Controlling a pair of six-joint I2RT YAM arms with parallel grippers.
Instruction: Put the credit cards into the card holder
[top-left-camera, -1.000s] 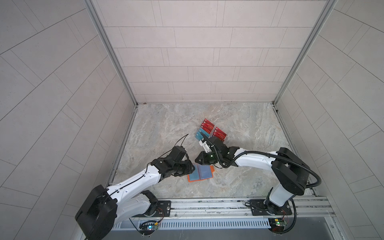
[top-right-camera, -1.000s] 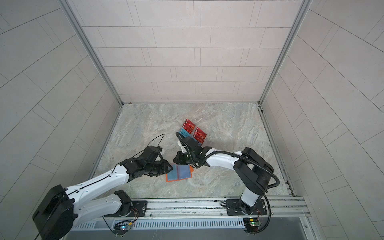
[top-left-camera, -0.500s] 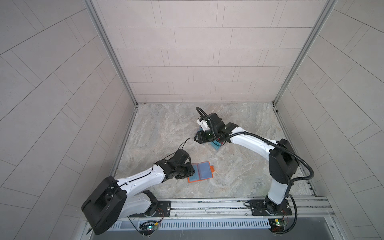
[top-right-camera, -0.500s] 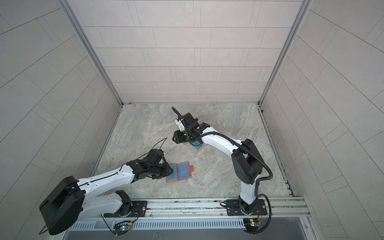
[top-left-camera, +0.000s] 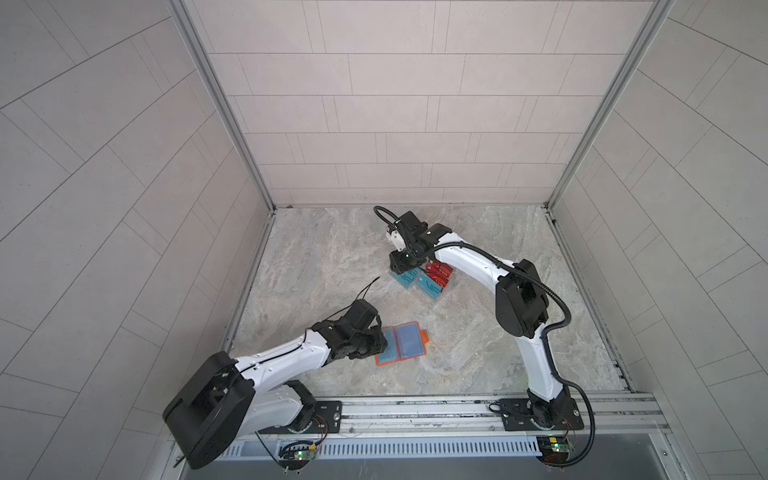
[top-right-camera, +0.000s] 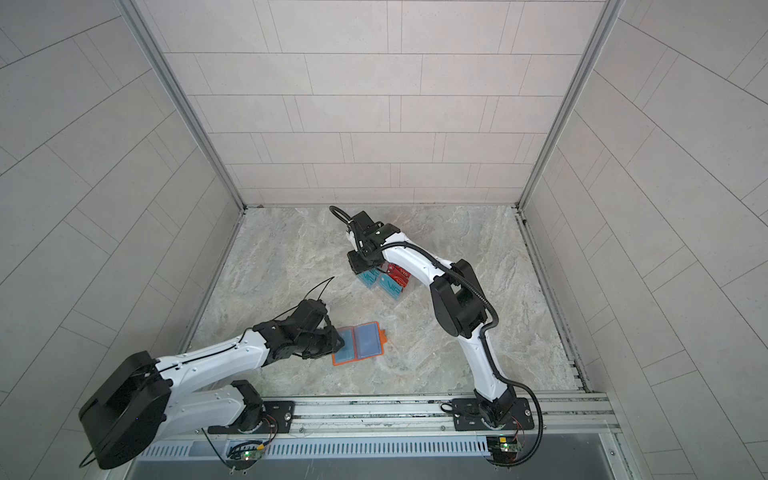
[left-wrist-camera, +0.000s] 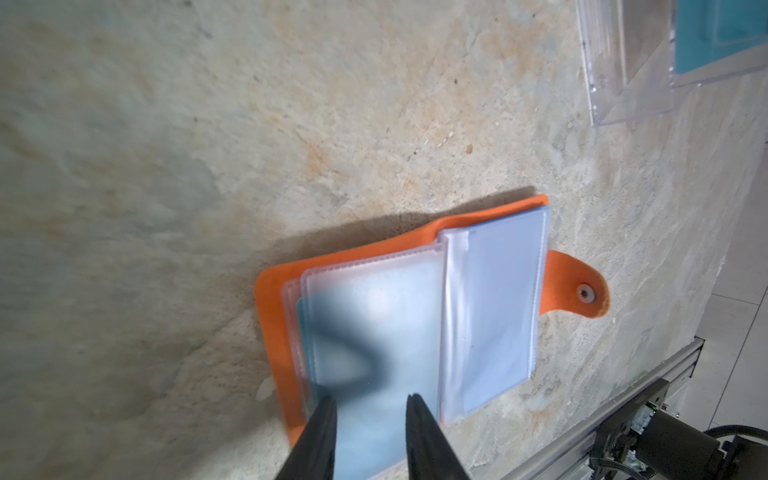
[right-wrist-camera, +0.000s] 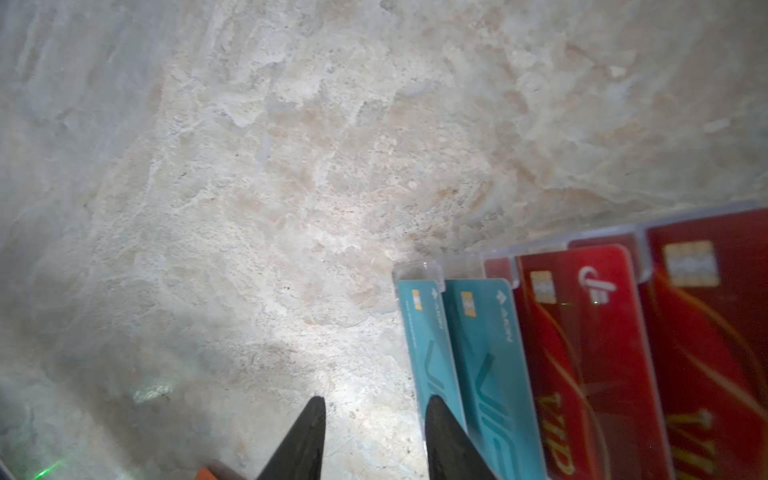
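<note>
Nearest my bases, my left end effector (left-wrist-camera: 372, 411) hung over the card holder (left-wrist-camera: 494, 299), which lay open and flat on the tabletop (top-left-camera: 332, 266) in front of my left arm. Its two fingers stood partly spread, with their tips over the edge of the sleeve page closest to that arm. I pinched nothing that I could see, and I could not tell whether the tips touched the plastic. A bluish tint showed through that page, too blurred to read. The orange cover framed the clear sleeves. The strap tab (left-wrist-camera: 575, 291) with its silver snap button (left-wrist-camera: 584, 293) stuck out from the other page, away from my fingers. I found no writing on the holder.

Farther back, well apart from the holder, the credit cards (top-left-camera: 430, 284) sat tilted in a clear rack (right-wrist-camera: 457, 266). The teal cards (right-wrist-camera: 486, 365) were at the end toward my left arm, with the red cards (right-wrist-camera: 582, 353) beside them. Those I could see carried "VIP" in large letters and a gold chip. A small brand name on the teal ones was too blurred to read. My right end effector (right-wrist-camera: 376, 401) hung over the teal end of the rack, its fingers spread with only bare tabletop between them. One fingertip overlapped the edge of the outermost teal card in the wrist view, but I could not judge contact.
</note>
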